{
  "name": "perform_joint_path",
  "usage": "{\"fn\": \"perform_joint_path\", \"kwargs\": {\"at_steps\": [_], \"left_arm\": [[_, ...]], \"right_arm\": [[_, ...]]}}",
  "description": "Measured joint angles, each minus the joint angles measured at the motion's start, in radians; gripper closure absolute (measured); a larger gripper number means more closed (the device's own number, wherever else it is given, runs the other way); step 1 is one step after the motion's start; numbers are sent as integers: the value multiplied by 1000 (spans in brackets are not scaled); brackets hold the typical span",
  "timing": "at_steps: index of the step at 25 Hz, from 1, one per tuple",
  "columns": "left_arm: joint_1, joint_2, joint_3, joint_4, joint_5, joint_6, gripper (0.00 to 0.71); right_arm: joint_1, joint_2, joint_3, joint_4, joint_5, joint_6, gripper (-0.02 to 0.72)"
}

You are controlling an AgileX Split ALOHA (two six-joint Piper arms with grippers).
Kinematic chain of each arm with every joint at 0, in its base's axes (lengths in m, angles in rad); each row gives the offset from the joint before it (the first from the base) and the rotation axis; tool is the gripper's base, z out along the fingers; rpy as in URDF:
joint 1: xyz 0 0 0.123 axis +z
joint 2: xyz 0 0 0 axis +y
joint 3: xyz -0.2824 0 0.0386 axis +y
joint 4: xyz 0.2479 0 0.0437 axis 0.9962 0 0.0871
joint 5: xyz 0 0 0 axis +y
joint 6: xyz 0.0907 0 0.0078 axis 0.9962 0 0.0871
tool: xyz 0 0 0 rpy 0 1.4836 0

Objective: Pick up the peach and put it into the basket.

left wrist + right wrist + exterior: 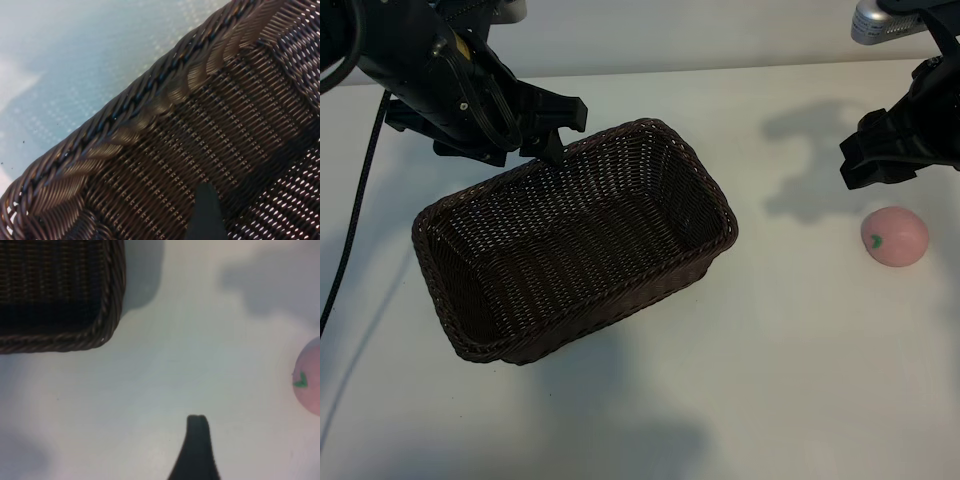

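The pale pink peach [895, 237] with its green leaf mark lies on the white table at the right, well apart from the basket; it also shows at the edge of the right wrist view, peach [310, 382]. The dark brown wicker basket [675, 140] sits left of centre with nothing inside. My right gripper [860, 160] hovers open just behind and left of the peach, holding nothing. My left gripper [560, 130] is open at the basket's far rim [150, 100], with one finger [205, 215] over the inner wall.
The white table [790, 380] runs on in front of the basket and around the peach. A black cable [355, 200] hangs down at the far left. The basket's corner [112, 305] lies some way from my right finger [197, 440].
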Motion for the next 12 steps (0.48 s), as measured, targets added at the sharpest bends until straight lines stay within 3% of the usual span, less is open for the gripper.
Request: {"fn": "perform_joint_path", "kwargs": {"at_steps": [12], "left_arm": [[0, 0, 0, 0, -7, 0, 158]], "right_arm": [[0, 0, 0, 0, 1, 0, 120]]}}
